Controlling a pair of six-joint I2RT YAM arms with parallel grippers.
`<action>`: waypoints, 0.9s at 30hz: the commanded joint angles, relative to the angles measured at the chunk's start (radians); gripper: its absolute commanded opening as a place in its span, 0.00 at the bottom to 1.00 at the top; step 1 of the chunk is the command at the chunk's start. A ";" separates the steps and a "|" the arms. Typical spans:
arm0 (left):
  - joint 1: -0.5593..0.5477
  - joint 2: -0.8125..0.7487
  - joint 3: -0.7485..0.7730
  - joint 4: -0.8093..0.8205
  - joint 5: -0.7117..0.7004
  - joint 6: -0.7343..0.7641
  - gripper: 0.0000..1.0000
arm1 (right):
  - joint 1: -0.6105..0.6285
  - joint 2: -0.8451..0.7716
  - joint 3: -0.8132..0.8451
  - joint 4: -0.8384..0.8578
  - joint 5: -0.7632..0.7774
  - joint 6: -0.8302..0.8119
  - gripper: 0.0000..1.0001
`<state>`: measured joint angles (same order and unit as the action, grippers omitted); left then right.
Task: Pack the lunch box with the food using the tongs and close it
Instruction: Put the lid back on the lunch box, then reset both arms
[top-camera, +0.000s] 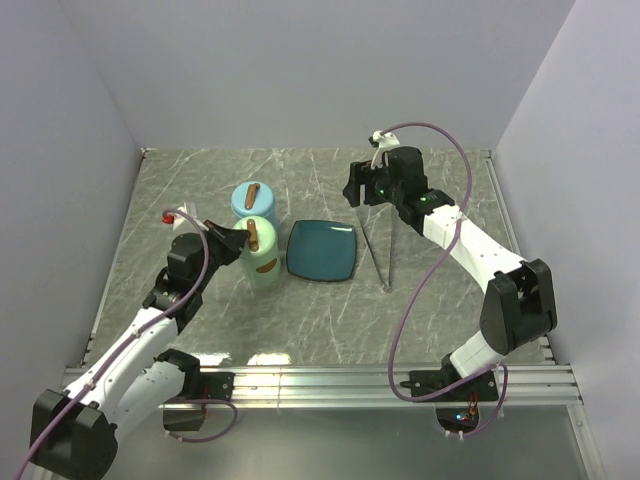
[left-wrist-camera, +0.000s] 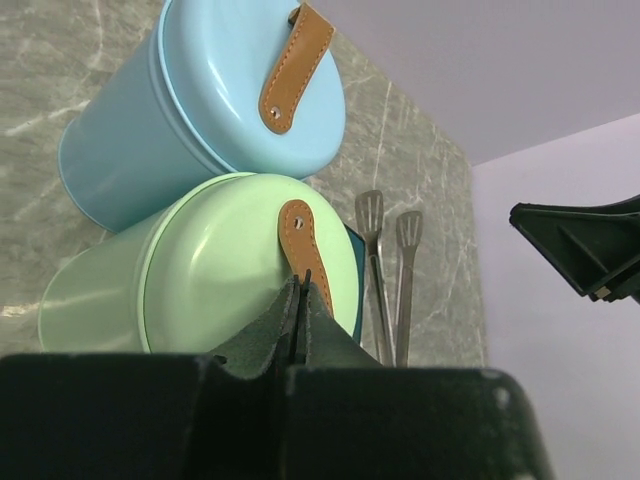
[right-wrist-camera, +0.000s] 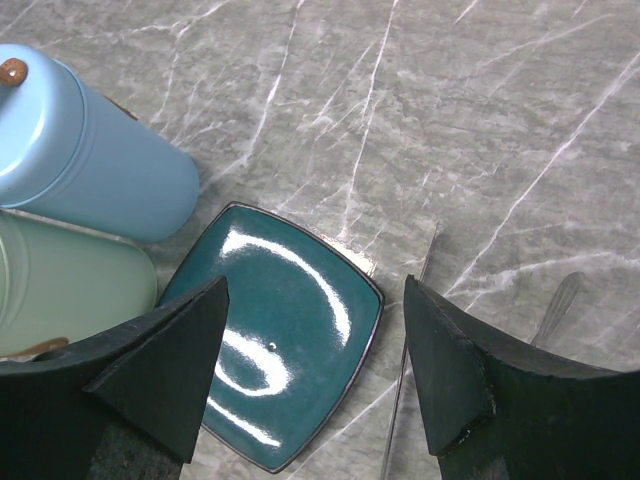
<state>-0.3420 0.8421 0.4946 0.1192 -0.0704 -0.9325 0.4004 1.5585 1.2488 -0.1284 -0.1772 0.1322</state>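
On the table (top-camera: 200, 330), left gripper (left-wrist-camera: 303, 300) was shut at the green tin (left-wrist-camera: 210, 260)'s tab (left-wrist-camera: 300, 235), likely to open it; right gripper (right-wrist-camera: 315, 283) hovered spread near the tongs (top-camera: 378, 245).

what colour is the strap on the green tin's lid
Tan brown; the strap shows best in the left wrist view.

A robot test cell in a lab is shown. A marble-patterned counter (top-camera: 300, 320) is boxed in on three sides by plain pale walls (top-camera: 320, 70). An aluminium rail (top-camera: 350, 380) is fixed along its near edge, where a left arm (top-camera: 140, 350) and a right arm (top-camera: 470, 250), trailing purple cables (top-camera: 420, 300), are bolted.
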 joint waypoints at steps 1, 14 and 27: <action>0.000 -0.024 0.035 -0.012 -0.042 0.064 0.03 | -0.002 -0.023 -0.006 0.015 0.004 -0.005 0.78; 0.000 -0.028 0.062 0.013 -0.045 0.110 0.60 | -0.002 -0.026 -0.011 0.015 -0.001 -0.008 0.79; 0.000 -0.186 0.088 0.083 -0.357 0.309 0.99 | -0.003 -0.071 -0.049 0.035 0.038 0.000 0.78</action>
<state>-0.3420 0.6899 0.5461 0.1223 -0.2726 -0.7315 0.4004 1.5455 1.2156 -0.1276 -0.1658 0.1326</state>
